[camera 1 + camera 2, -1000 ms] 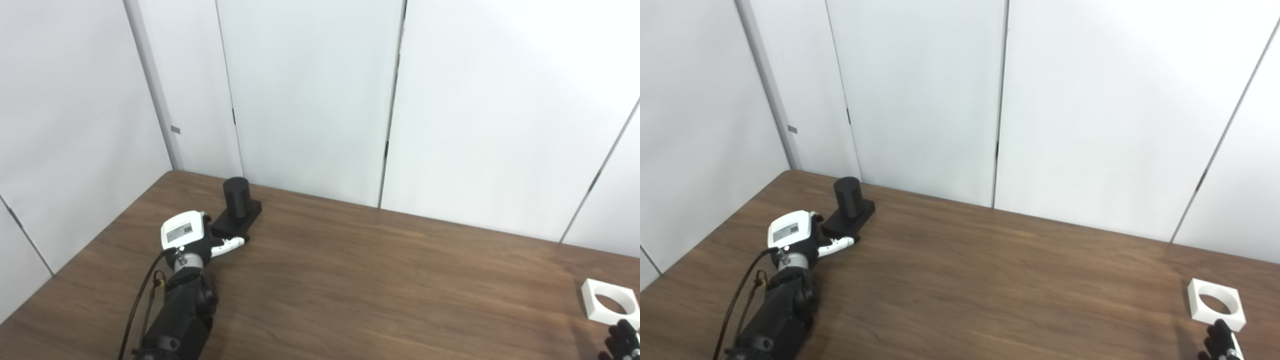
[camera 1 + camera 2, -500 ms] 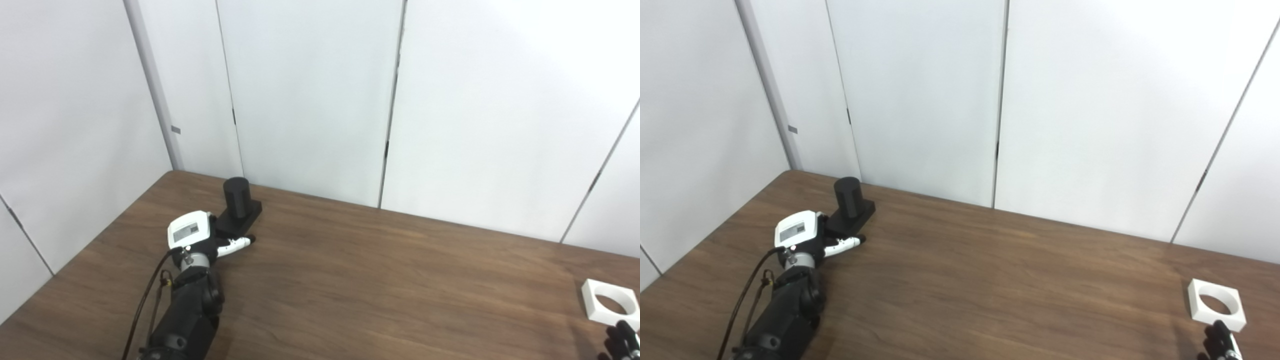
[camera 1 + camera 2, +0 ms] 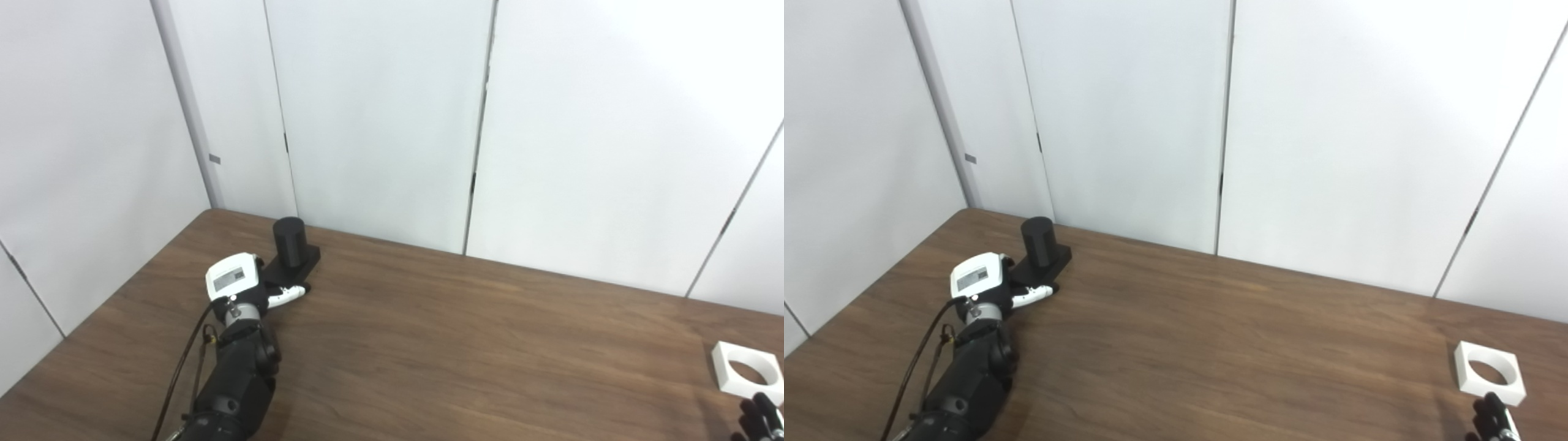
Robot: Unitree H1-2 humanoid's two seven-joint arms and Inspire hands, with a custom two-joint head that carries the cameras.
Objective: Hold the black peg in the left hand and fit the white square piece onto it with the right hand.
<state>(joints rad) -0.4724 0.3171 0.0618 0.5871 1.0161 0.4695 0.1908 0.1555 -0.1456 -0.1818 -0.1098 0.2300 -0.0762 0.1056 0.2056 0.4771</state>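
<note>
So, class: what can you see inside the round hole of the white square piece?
Through the hole in the white square piece only brown table shows. Nothing sits inside. The right hand partly covers its near corner.

Right hand point(image 3: 1494, 419): cut off by the bottom edge, grip unclear.
Left hand point(image 3: 242, 285): white finger in plain view beside the black base.

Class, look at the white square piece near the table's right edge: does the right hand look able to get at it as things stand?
Probably yes: the right hand sits just below the white square piece, with only bare table around.
</note>
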